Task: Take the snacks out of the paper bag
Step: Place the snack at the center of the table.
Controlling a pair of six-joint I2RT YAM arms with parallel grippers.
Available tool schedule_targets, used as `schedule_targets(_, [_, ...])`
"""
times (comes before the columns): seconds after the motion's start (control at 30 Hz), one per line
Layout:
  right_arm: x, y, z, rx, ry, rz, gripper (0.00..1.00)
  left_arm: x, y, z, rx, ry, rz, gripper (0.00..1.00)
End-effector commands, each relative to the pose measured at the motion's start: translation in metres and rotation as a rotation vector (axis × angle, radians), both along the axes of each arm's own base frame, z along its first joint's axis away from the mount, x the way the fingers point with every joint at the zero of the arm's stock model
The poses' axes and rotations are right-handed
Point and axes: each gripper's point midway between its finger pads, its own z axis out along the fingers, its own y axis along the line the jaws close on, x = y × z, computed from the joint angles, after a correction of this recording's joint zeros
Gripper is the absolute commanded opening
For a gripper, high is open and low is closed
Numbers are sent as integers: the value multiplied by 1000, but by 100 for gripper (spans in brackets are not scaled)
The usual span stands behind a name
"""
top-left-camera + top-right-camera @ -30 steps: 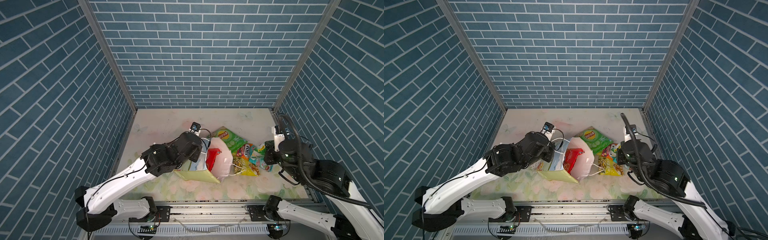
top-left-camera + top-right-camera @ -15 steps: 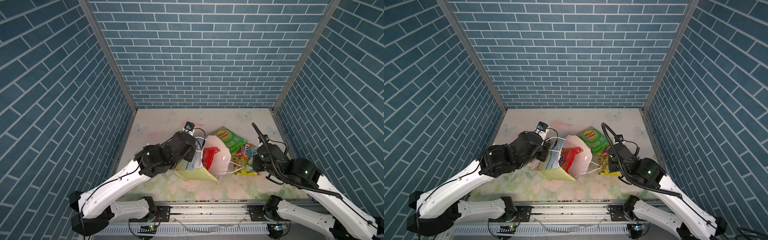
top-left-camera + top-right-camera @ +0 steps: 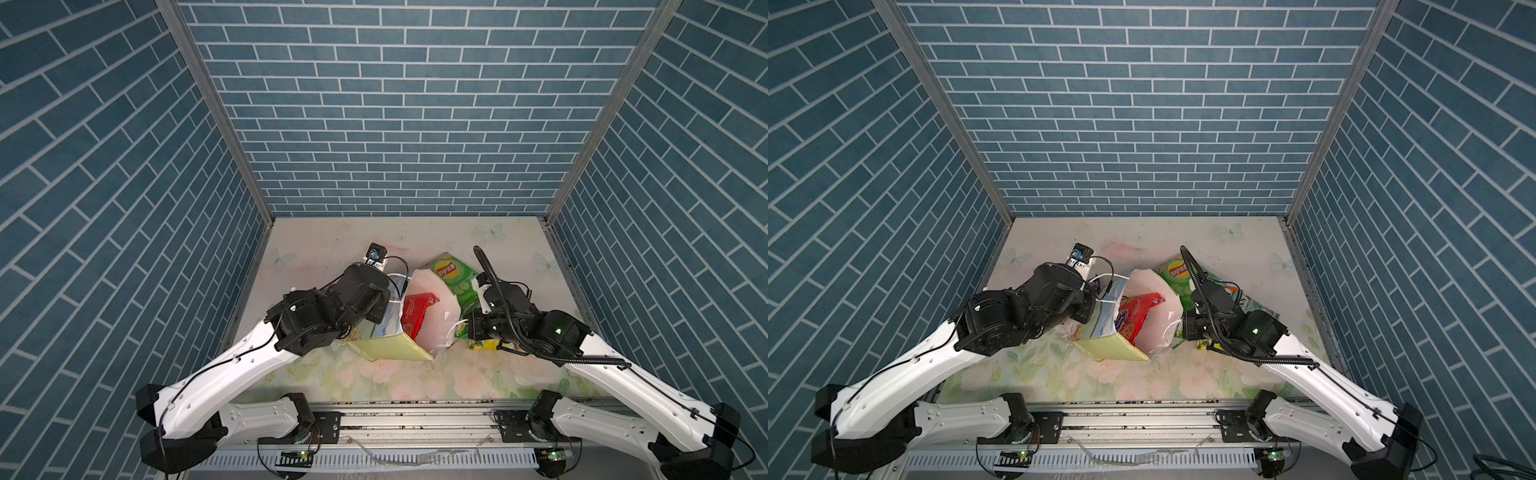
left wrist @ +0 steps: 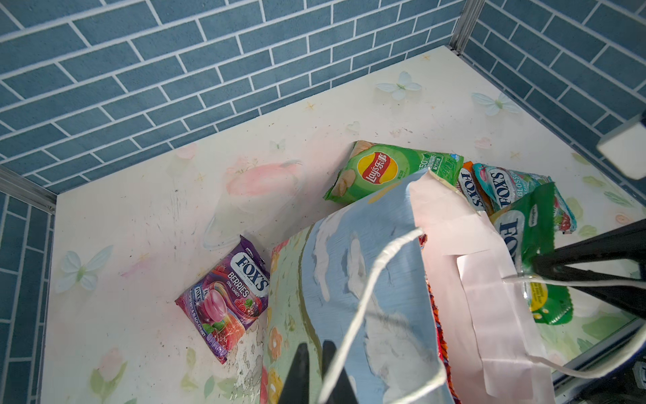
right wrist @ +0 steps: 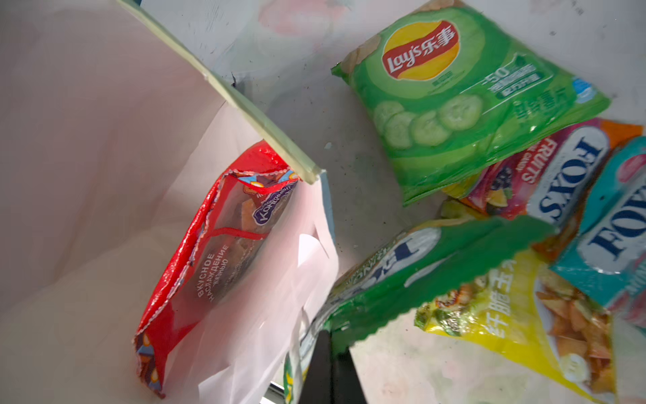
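The red cookie bag [image 5: 209,252], printed "Вкусное наслаждение", sits inside the open paper bag [image 3: 386,353] mid-bench [image 4: 140,210]. The left jaws are closed on the bag's handle. The right jaws clamp a green Fox's packet [image 5: 419,266] beside Lay's chips [image 5: 454,87]. A purple Fox's Berries packet [image 4: 227,297] lies on the bag's other side.

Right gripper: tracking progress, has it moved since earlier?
Yes. Right gripper, clamping a green Fox's packet, moved from the table's metal side rail toward the tall paper bag.

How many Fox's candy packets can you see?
4. Purple packet beside the bag, orange packet and teal packet by the chips, green packet in the right jaws. Others may be hidden.
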Motion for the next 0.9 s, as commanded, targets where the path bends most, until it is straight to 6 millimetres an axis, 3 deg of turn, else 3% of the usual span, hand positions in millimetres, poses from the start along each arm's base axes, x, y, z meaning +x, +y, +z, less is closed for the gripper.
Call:
schedule_targets(0.0, [7, 24, 7, 130, 19, 4, 0, 0, 6, 1, 25, 1, 9, 11])
schedule_targets(0.17, [9, 37, -8, 185, 73, 24, 0, 1, 5, -1, 33, 2, 6, 11])
schedule_targets(0.43, [19, 32, -18, 127, 113, -19, 0, 2, 6, 0, 44, -5, 8, 11])
schedule_targets(0.67, [25, 26, -9, 126, 100, -38, 0, 2, 16, 0, 39, -14, 33, 12])
schedule_targets(0.87, [29, 23, 10, 127, 56, -42, 15, 4, 29, -2, 37, -14, 78, 12])
